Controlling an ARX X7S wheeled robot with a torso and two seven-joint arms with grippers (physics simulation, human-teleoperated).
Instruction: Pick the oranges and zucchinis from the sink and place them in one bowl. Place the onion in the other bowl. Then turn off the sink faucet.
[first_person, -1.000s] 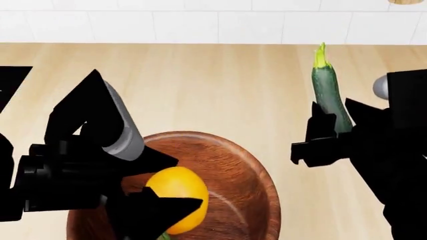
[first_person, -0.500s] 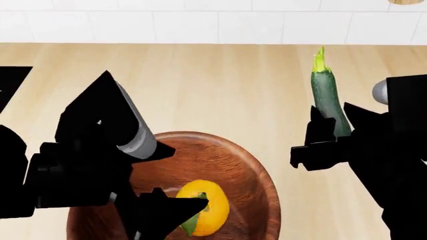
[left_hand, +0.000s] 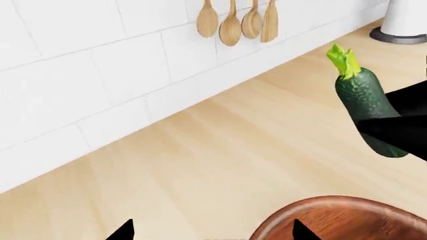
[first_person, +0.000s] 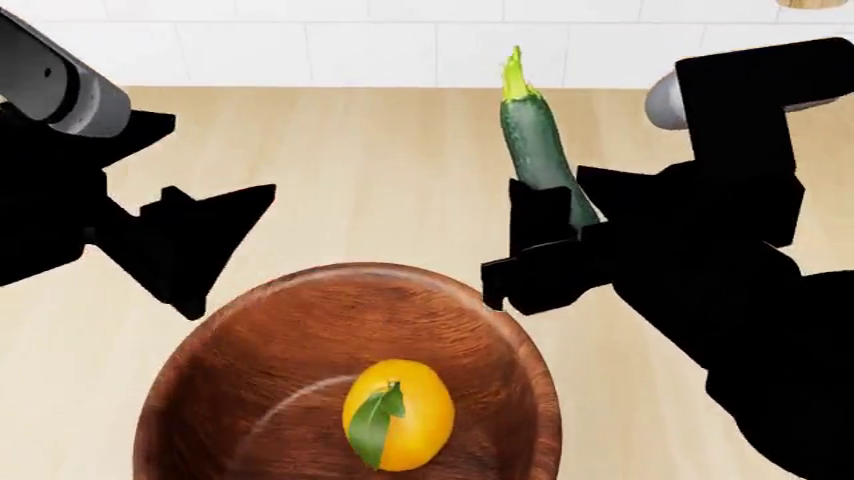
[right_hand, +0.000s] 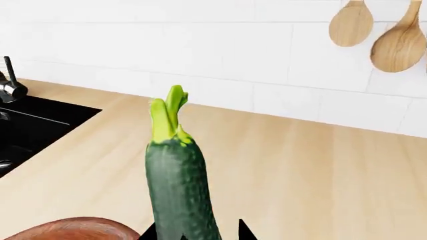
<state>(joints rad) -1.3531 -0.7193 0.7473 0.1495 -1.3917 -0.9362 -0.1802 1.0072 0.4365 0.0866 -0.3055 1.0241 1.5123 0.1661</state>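
The orange (first_person: 396, 415), yellow-orange with a green leaf, lies inside the wooden bowl (first_person: 240, 340) at the head view's bottom centre. My left gripper (first_person: 200, 245) is open and empty, above the bowl's far left rim; its fingertips (left_hand: 124, 232) show in the left wrist view beside the bowl's rim (left_hand: 313, 207). My right gripper (first_person: 541, 250) is shut on the dark green zucchini (first_person: 538, 140), held upright above the bowl's far right rim. The zucchini also shows in the right wrist view (right_hand: 179, 185) and the left wrist view (left_hand: 367, 110). A corner of the black sink (right_hand: 33, 125) and the faucet (right_hand: 10, 85) appear. The onion is out of view.
Light wooden countertop (first_person: 387, 160) runs back to a white tiled wall (first_person: 400, 40). Wooden spoons (left_hand: 233, 22) hang on the wall. A white appliance base (left_hand: 403, 25) stands on the counter at the far end.
The orange has dropped from my left gripper into the bowl. The left gripper has lifted up and to the left. My right gripper has carried the zucchini left, towards the bowl.
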